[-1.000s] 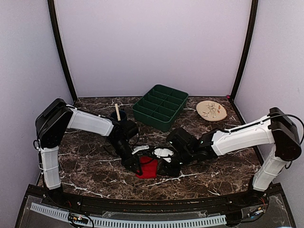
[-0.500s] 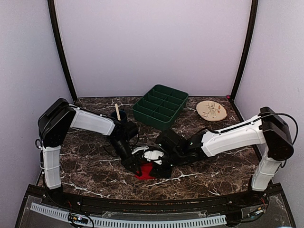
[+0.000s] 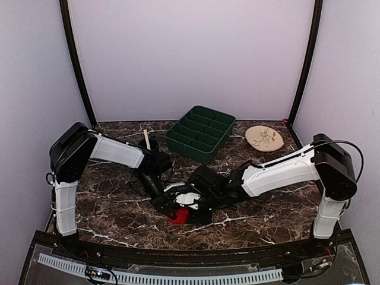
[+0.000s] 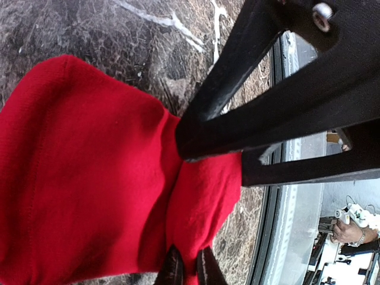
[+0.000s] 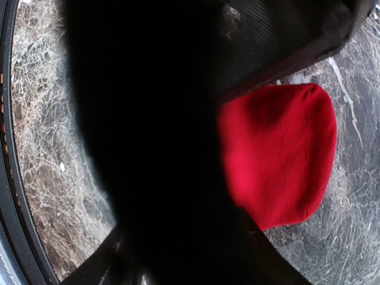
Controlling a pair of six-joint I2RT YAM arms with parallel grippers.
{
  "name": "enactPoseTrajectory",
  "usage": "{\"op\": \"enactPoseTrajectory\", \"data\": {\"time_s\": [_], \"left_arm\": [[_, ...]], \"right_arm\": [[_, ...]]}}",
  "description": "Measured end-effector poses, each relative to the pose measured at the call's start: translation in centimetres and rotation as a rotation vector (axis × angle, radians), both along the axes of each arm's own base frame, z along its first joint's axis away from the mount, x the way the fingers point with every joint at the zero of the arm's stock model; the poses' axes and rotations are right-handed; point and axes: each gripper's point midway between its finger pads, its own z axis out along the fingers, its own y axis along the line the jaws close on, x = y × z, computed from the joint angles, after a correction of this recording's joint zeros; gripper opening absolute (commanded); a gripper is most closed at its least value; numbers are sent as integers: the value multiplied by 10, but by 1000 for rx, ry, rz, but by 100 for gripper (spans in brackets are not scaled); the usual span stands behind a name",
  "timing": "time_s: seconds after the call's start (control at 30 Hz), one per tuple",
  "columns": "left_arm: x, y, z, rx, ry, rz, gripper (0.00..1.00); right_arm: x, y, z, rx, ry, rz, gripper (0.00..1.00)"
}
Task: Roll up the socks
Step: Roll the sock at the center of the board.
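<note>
The red sock (image 3: 178,216) lies near the table's front middle, mostly covered by both grippers. In the left wrist view it (image 4: 89,178) fills much of the left half of the frame, and my left gripper (image 4: 189,271) is shut on a fold at its edge. My left gripper (image 3: 168,208) and right gripper (image 3: 193,209) meet over the sock; white patches (image 3: 187,199) show between them. The right gripper's black fingers (image 4: 255,89) press on the sock. In the right wrist view a dark mass (image 5: 154,148) hides the jaws, with the red sock (image 5: 279,154) beside it. I cannot make out the teal-green sock.
A green compartment tray (image 3: 200,134) stands at the back middle. A round wooden disc (image 3: 265,138) lies at the back right. A dark cup with a wooden stick (image 3: 148,144) stands behind the left arm. The table's front rail (image 4: 285,196) is close.
My right gripper has moved left over the red sock toward the left gripper, and less red shows now. The left gripper has stayed nearly still.
</note>
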Motion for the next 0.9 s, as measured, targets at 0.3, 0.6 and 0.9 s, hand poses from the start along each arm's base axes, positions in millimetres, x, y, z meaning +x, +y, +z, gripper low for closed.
{"op": "enactPoseTrajectory", "data": {"time_s": [0.3, 0.6, 0.9], "left_arm": [[0, 0, 0, -6, 15, 0, 4], [0, 1, 0, -6, 33, 6, 4], [0, 3, -1, 1, 44, 13, 15]], "right_arm": [[0, 3, -4, -9, -5, 25, 25], [-3, 5, -11, -18, 13, 50, 16], [-4, 7, -12, -10, 36, 54, 2]]}}
